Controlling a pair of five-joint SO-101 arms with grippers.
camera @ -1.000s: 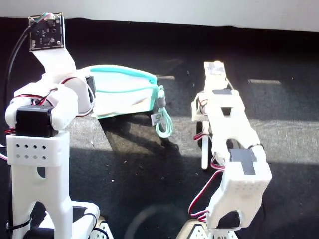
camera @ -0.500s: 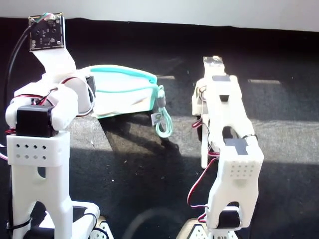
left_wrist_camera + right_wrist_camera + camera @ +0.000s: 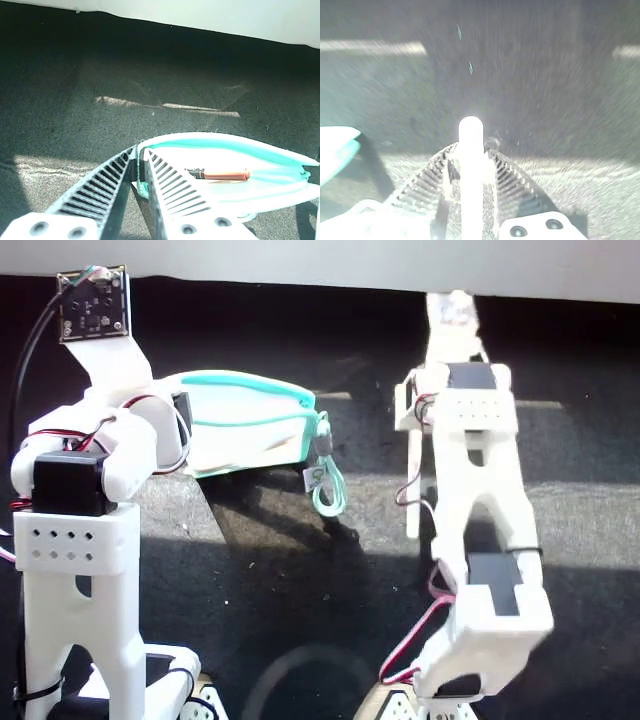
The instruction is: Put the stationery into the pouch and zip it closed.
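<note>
Toward the surface's far left edge, your left claw (image 3: 139, 151) is clamped on the rim of the soft teal pouch (image 3: 245, 430), propping its floppy mouth open. Your right claw (image 3: 471, 151) grips a white pen (image 3: 470, 130): stiff, light, probably slippery, so hold it mid-shaft.

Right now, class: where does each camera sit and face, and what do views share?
High view: behind and above, looking down over the table; left arm and right arm show.
Left wrist view: on that arm, facing past the left gripper, shut on the pouch.
Right wrist view: on that arm, facing past the right gripper, shut on a white stick.
Shared by all: the pouch.
</note>
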